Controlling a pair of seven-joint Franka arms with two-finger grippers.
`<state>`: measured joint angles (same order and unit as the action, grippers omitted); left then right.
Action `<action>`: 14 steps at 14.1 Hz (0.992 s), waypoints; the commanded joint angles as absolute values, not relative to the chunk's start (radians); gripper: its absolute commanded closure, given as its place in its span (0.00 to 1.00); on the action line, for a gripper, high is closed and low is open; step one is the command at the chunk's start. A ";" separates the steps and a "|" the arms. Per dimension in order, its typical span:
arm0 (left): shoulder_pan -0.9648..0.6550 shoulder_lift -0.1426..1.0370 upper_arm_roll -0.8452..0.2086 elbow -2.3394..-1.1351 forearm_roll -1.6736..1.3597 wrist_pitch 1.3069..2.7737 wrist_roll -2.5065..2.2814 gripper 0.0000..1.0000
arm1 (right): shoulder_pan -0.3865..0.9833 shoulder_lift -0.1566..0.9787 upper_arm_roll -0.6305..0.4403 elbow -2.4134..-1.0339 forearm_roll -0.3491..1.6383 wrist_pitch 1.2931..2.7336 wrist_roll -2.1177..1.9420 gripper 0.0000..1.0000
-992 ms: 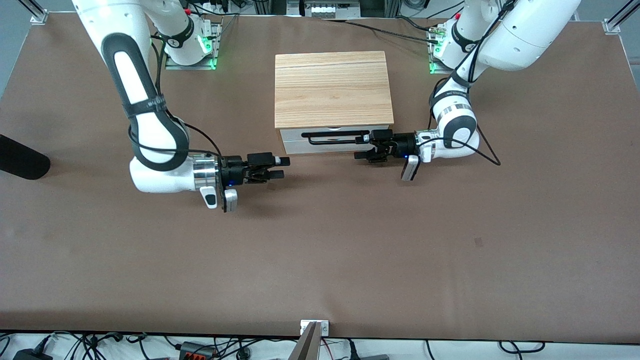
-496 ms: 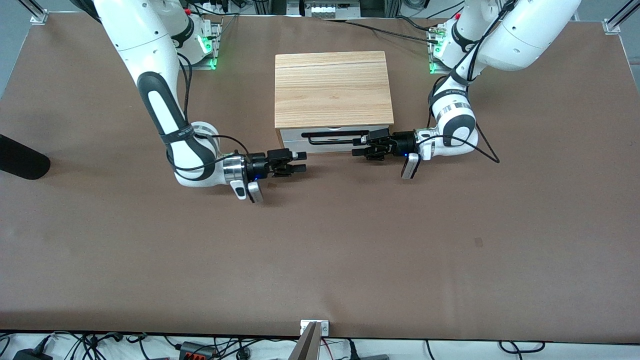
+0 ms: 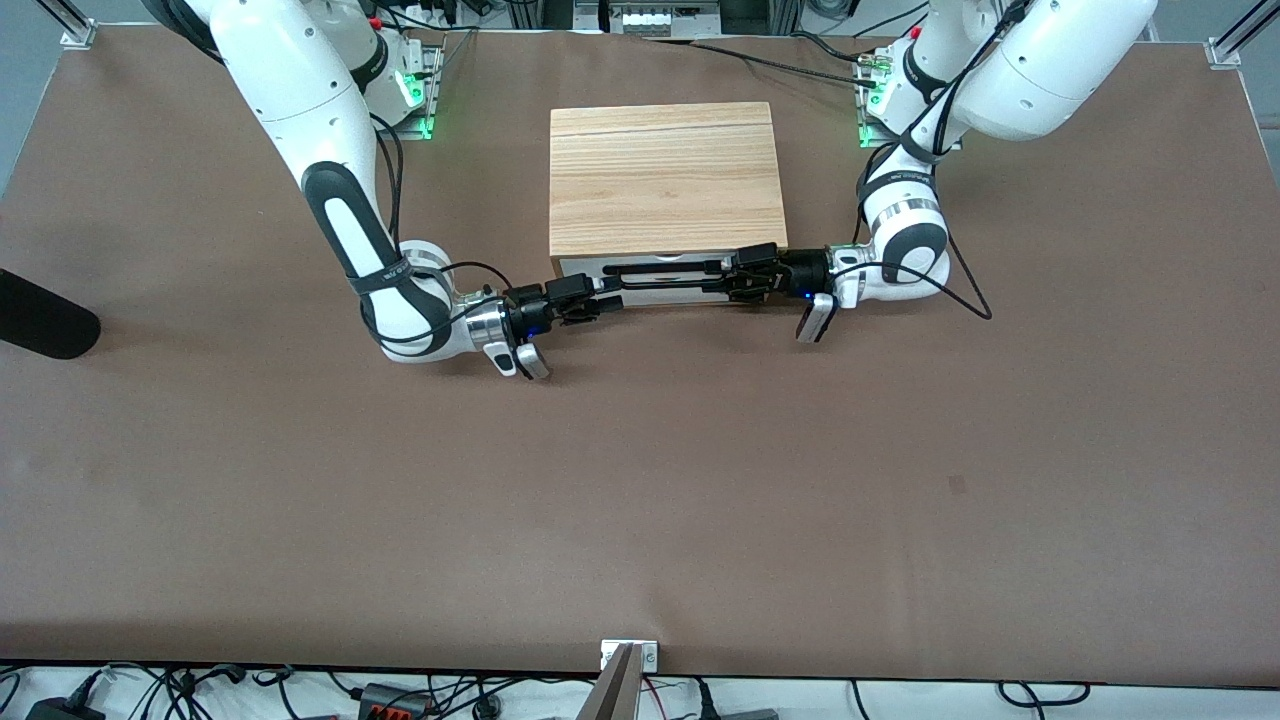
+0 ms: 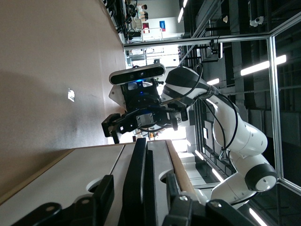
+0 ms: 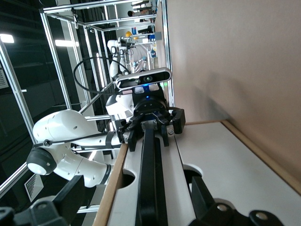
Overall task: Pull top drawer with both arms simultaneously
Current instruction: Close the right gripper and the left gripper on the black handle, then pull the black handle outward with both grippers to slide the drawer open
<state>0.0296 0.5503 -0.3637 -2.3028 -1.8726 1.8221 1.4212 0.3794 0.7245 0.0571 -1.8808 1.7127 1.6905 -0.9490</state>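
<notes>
Apparently the top drawer was not pulled out yet, sitting flush in the cabinet. Both open grippers, left gripper and right gripper, straddled its handle ends without squeezing.

A robotics lab, not a home or shop. Two white Franka arms bolted to metal base plates lit by green status lights. Brown mat-covered table framed by aluminium extrusion posts. Tangle of cables and power adapters along the table edge nearest the front camera. In the wrist views, ceiling strip lights, glass-panelled frames and crowded workbenches farther off. Depth camera mounted on an arm's wrist.
</notes>
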 commanded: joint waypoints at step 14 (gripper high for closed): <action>0.048 0.552 -0.371 -2.321 -1.887 1.799 1.559 0.99 | 0.426 0.712 0.058 -1.888 1.735 1.695 -1.008 0.89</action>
